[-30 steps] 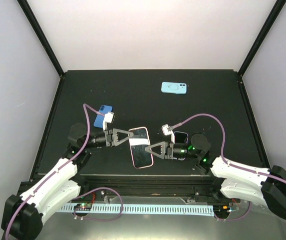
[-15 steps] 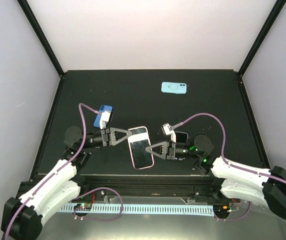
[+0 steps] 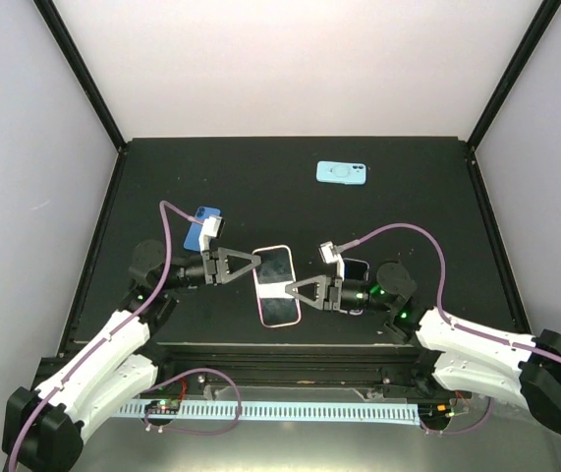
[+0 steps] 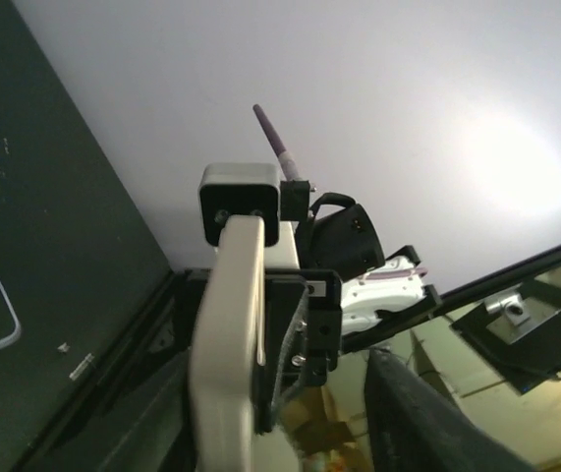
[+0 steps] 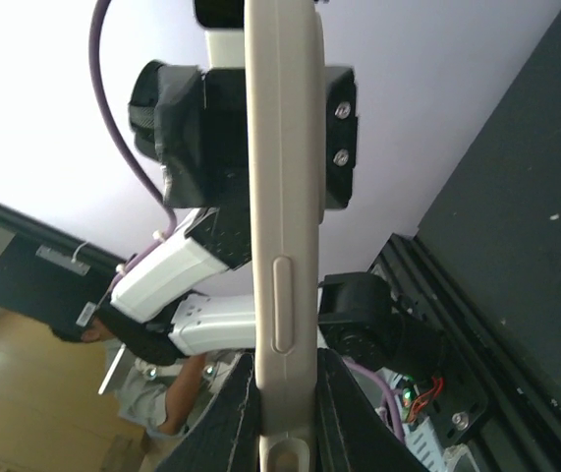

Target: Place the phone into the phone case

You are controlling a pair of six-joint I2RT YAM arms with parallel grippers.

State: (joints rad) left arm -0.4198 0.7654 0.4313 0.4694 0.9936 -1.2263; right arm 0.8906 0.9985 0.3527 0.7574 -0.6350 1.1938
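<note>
Nearest, the right gripper is clenched on the long edge of the pink-rimmed phone, close to the worktop's front. The left gripper meets the phone's far corner; its fingers stand apart. The light blue phone case lies well apart, near the back.

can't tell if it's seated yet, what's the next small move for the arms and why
Probably a short inward squeeze along the rim. Only the right gripper clamps the pink-rimmed case, with the phone lying in it. The wrist views show only its edge, so full seating cannot be confirmed.
</note>
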